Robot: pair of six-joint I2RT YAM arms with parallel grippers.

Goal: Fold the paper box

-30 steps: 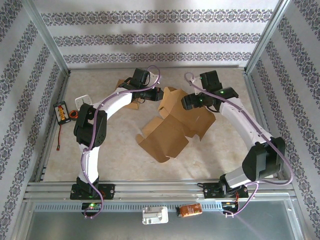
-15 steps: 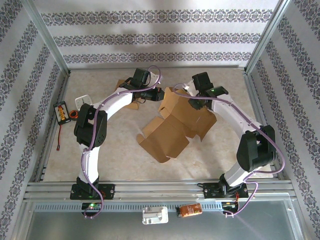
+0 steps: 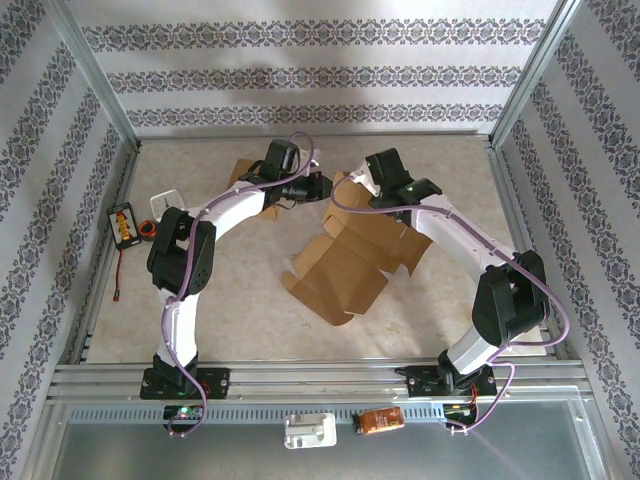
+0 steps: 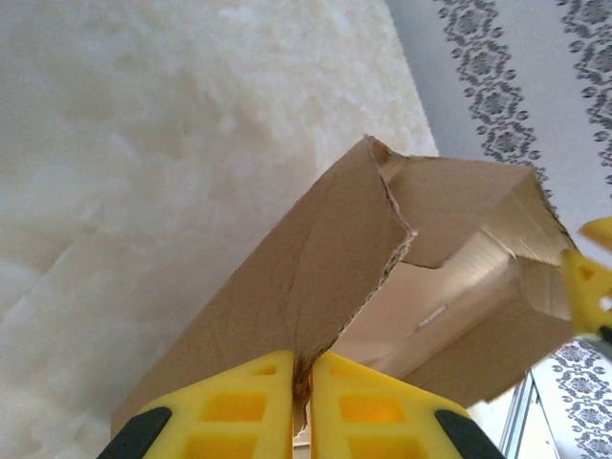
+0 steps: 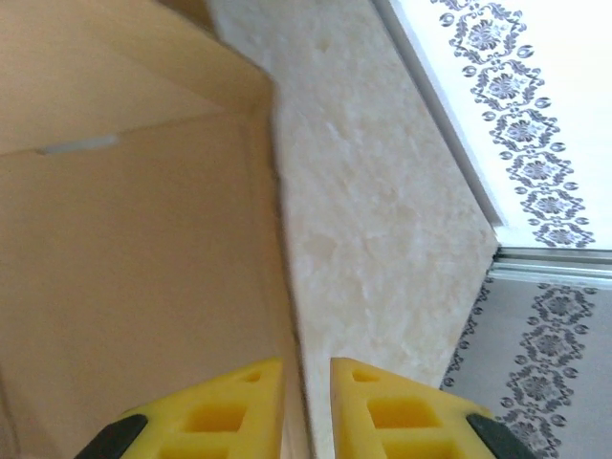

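Toward the desk's (image 3: 230, 300) twelve o'clock, my left claw (image 4: 301, 361) is clamped on the half-raised paper box's (image 3: 345, 262) torn flap (image 4: 344, 249), steadying it. My right claw (image 5: 308, 365) straddles the box's three-o'clock edge; whether it grips, I can't tell.

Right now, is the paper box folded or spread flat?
Partly folded. The paper box lies flat at its near end; its far wall stands raised, pinched in the left fingers.
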